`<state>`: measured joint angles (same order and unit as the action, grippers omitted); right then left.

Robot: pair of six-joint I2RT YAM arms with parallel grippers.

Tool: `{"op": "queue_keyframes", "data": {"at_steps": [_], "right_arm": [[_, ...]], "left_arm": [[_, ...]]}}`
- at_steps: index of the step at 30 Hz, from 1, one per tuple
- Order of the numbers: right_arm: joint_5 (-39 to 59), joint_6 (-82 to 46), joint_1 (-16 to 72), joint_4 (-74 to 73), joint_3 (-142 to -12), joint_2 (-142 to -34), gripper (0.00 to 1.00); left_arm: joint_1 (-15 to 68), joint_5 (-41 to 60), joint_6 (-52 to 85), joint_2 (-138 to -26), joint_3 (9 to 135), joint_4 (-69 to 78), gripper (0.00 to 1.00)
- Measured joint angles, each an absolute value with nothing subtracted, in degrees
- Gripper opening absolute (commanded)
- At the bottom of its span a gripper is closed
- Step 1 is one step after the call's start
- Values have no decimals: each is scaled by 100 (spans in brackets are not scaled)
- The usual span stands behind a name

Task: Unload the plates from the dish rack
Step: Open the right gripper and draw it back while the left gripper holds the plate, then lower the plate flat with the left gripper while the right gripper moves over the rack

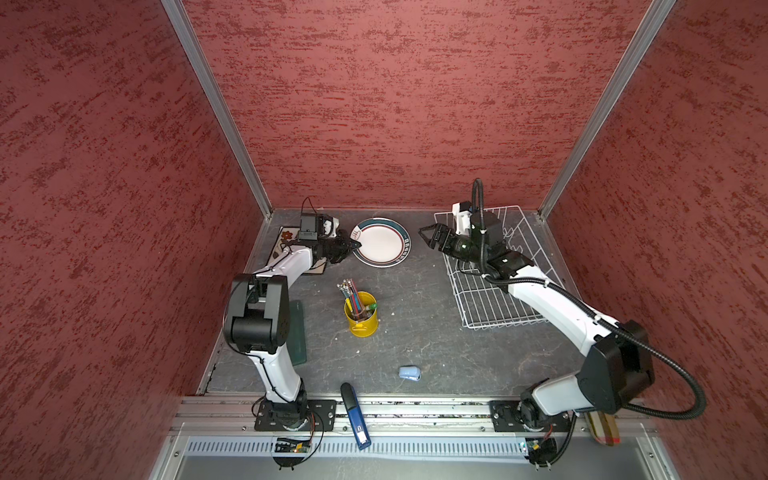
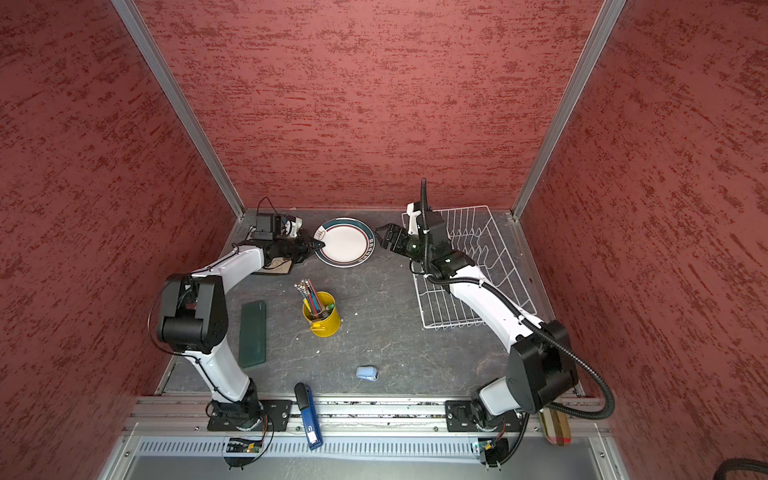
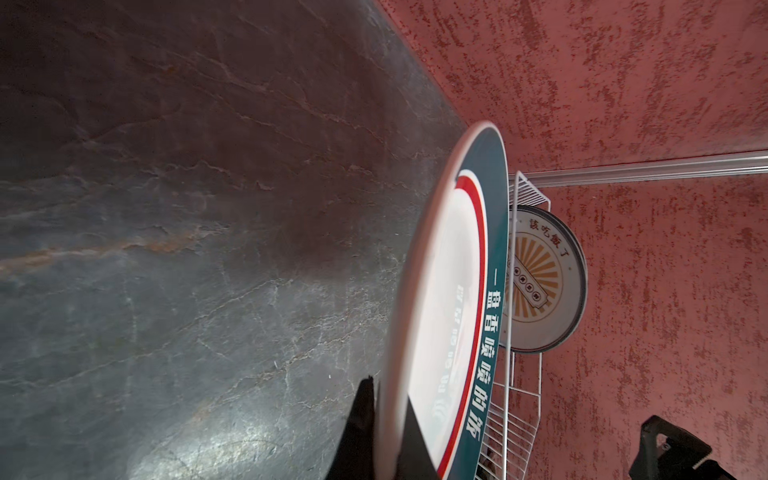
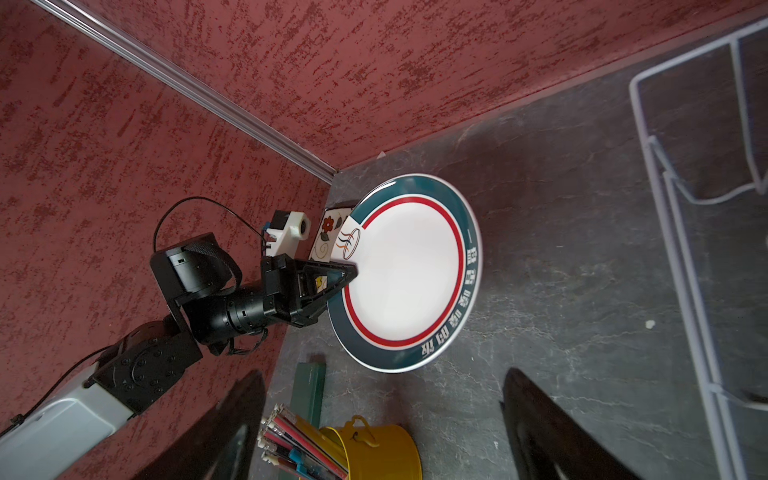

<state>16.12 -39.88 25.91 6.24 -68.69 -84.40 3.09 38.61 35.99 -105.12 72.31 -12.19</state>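
The left gripper [image 1: 353, 246] is clamped on the rim of the teal-rimmed round plate [image 1: 382, 243], which is clear of the dish rack [image 1: 490, 307] and beside a flowered square plate [image 4: 330, 226]. The right gripper [image 1: 424, 237] hangs wide open and empty. Setting this plate flat looks like the next move, then fetching the sunburst plate [image 3: 540, 282] standing in the rack.

Our left arm [image 1: 286, 266] rises from its base, folds sharply at the elbow and stretches its forearm out toward the far side. Our left gripper [image 1: 352, 246] is clamped tight on the rim of the plate [image 1: 384, 245] (a dark finger on each face of the rim, as the wrist view shows). Our right arm [image 1: 540, 296] reaches forward and inward in one long slant, and our right gripper [image 1: 427, 237] hangs free, its jaws spread wide and holding nothing.
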Motion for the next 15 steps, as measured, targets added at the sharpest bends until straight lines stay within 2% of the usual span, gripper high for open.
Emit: {"op": "queue_keyframes", "data": {"at_steps": [15], "right_arm": [[1208, -3793, 2582, 980, -6825, -8235, 91]], "left_arm": [[327, 3406, 3356, -11463, 7852, -1450, 0]]}}
